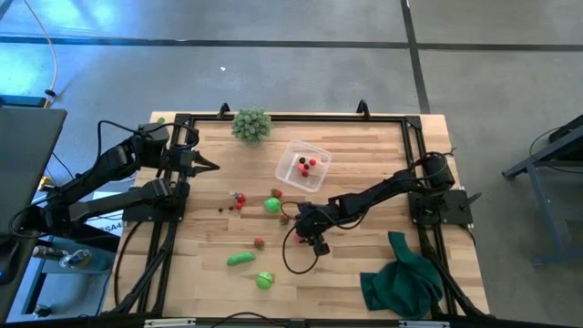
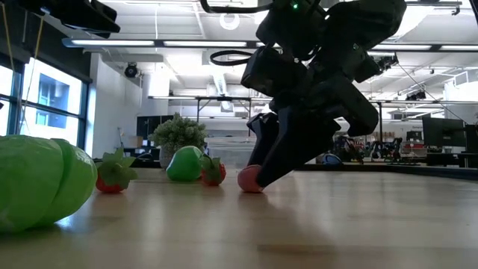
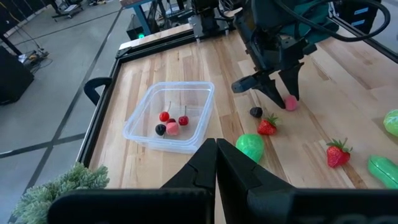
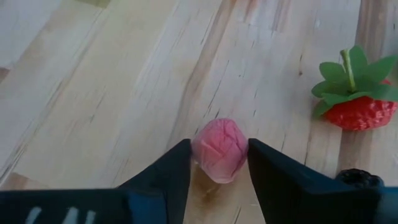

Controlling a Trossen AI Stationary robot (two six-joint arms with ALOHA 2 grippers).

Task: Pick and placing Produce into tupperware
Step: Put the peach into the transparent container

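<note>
A small pink berry (image 4: 219, 149) lies on the wooden table near its middle, with my right gripper (image 4: 219, 177) closed around it. The clear tupperware (image 1: 303, 165) stands toward the far side and holds several red, pink and dark berries (image 3: 172, 122). Loose produce lies around: a green round piece (image 1: 272, 205), a strawberry (image 4: 360, 112), a dark berry (image 3: 255, 112), a green oblong piece (image 1: 240, 260) and another green round piece (image 1: 264, 281). My left gripper (image 1: 211, 166) hangs shut above the table's left side, touching nothing. My right gripper pinches the pink berry by its two opposite sides (image 4: 198, 152) between its two fingertips (image 4: 177, 168). The fingers slant down from the table's right side. The berry's underside rests on the table (image 2: 250, 187).
A spiky pale-green ball (image 1: 251, 124) sits at the far edge, left of the tupperware. A dark green cloth (image 1: 401, 278) lies crumpled at the near right corner. More small red pieces (image 1: 239, 200) lie left of centre. A black frame (image 1: 291, 117) rims the table.
</note>
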